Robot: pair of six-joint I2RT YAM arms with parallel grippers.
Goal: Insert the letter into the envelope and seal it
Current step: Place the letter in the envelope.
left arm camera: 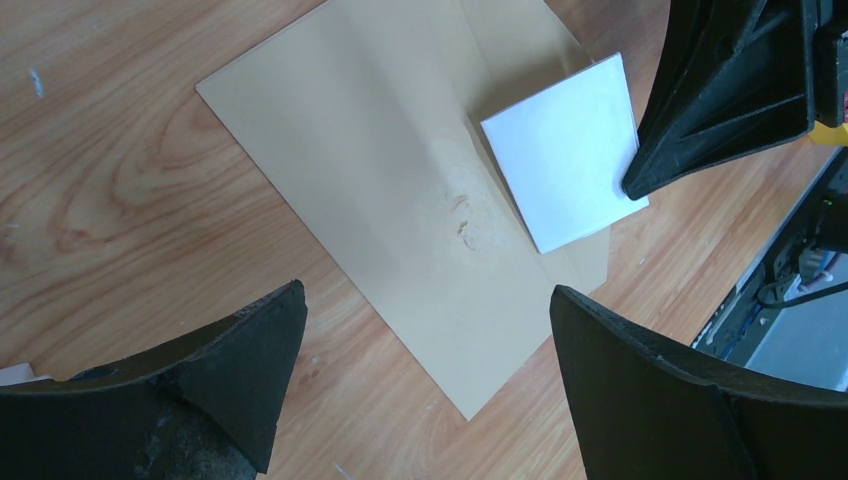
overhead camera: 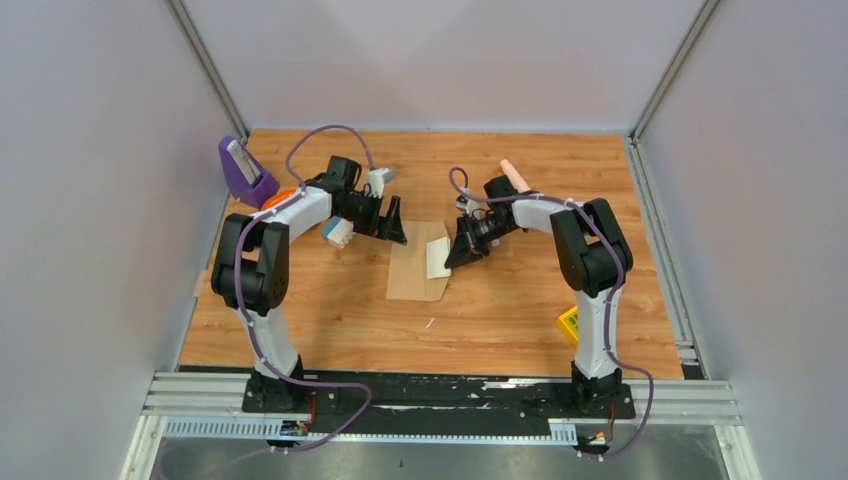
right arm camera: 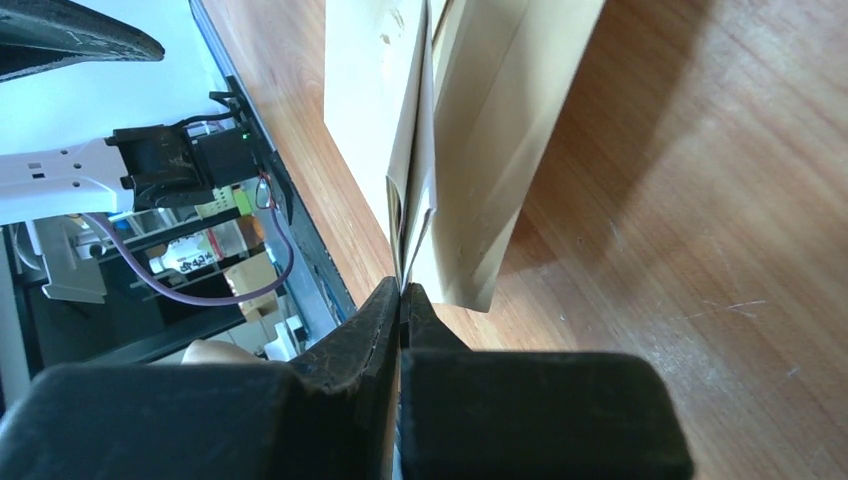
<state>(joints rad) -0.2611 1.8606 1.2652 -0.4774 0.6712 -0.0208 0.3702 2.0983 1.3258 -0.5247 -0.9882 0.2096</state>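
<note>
Flat at the middle of the table (overhead camera: 520, 310): envelope (overhead camera: 412, 275). The right gripper (overhead camera: 455, 258) is pinched tight on the edge of the letter (overhead camera: 437, 258), presumably to slide it in. The left gripper (overhead camera: 397, 222) hovers fully spread and empty, likely to pin the envelope.

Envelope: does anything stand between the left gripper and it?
Nothing visible does. The left gripper hangs open over the envelope, whose near part lies bare. The right gripper, shut on the letter, is at the envelope's far edge, out of the way.
</note>
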